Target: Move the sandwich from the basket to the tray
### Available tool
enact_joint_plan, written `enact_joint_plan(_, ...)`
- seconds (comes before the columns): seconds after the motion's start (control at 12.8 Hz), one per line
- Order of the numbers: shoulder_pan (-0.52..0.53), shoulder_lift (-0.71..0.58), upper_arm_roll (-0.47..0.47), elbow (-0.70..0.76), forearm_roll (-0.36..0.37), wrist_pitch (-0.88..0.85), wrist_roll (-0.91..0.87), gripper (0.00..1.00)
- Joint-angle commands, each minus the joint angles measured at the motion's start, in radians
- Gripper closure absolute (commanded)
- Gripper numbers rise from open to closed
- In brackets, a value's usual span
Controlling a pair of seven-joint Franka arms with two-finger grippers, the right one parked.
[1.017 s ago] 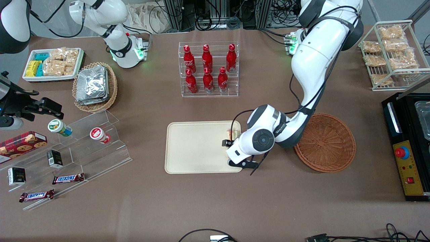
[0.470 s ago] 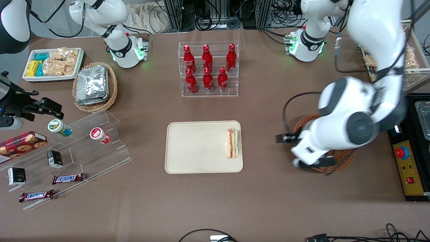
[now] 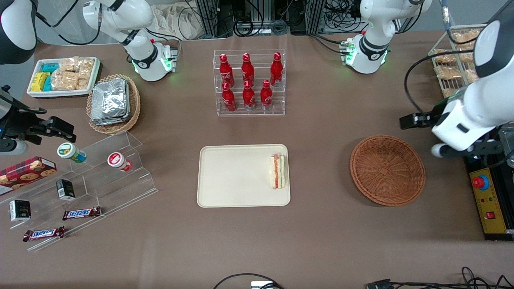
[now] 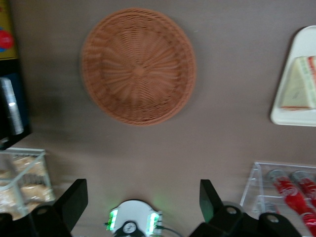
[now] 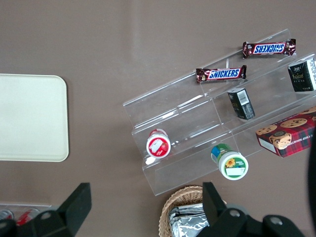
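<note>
Left arm raised, its gripper jaws spread wide.

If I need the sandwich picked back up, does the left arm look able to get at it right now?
Probably yes. The sandwich lies uncovered at the tray's edge nearest the basket, with nothing above it. The open end effector hangs high near the working arm's table end, so only bare table and the basket lie between.

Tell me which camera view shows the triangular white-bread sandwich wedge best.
The front view: the sandwich wedge lies whole on the cream rectangular tray, filling edge visible. The left wrist view cuts it off at the picture's edge, seen from the open gripper high above the table. The right wrist view lacks it.
</note>
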Motion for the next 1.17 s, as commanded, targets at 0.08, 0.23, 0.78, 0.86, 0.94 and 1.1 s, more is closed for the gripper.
enact_joint_plan(0.08, 0.057, -0.058, -0.008, -0.097, 0.011, 0.009, 0.037, 0.00)
enact_joint_plan(0.23, 0.089, -0.103, -0.008, -0.172, 0.008, 0.052, 0.039, 0.00)
enact_joint_plan(0.78, 0.097, -0.217, 0.018, -0.324, -0.048, 0.164, 0.057, 0.00)
enact_joint_plan(0.86, -0.002, -0.224, 0.127, -0.333, -0.048, 0.175, 0.057, 0.00)
enact_joint_plan(0.94, -0.103, -0.232, 0.233, -0.341, -0.049, 0.187, 0.059, 0.00)
enact_joint_plan(1.1, -0.119, -0.244, 0.256, -0.358, -0.064, 0.207, 0.071, 0.00)
